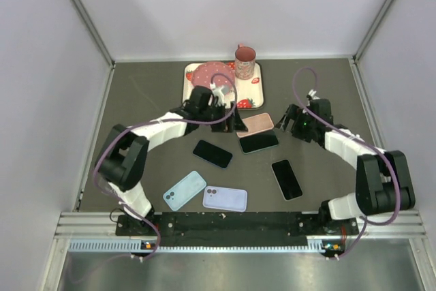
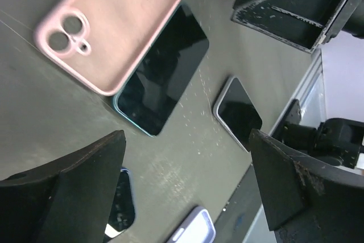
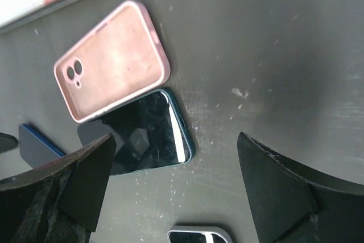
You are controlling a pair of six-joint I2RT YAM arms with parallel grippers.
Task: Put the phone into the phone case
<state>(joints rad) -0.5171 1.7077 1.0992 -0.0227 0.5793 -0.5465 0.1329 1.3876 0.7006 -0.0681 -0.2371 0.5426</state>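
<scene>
An empty pink phone case (image 1: pixel 256 123) lies open side up mid-table, its edge overlapping a teal-edged phone (image 1: pixel 259 142) lying screen up. Both show in the left wrist view, case (image 2: pixel 111 27) and phone (image 2: pixel 162 78), and in the right wrist view, case (image 3: pixel 111 61) and phone (image 3: pixel 142 132). My left gripper (image 1: pixel 235 122) is open and empty, hovering just left of the case (image 2: pixel 187 180). My right gripper (image 1: pixel 289 122) is open and empty, hovering just right of them (image 3: pixel 176 186).
A blue-edged phone (image 1: pixel 212 153) and a silver-edged phone (image 1: pixel 287 179) lie screen up nearby. A light blue case (image 1: pixel 184 190) and a lavender case (image 1: pixel 225 198) lie near the front edge. A tray (image 1: pixel 191 90) with a pink plate and a mug (image 1: pixel 245 63) stand at the back.
</scene>
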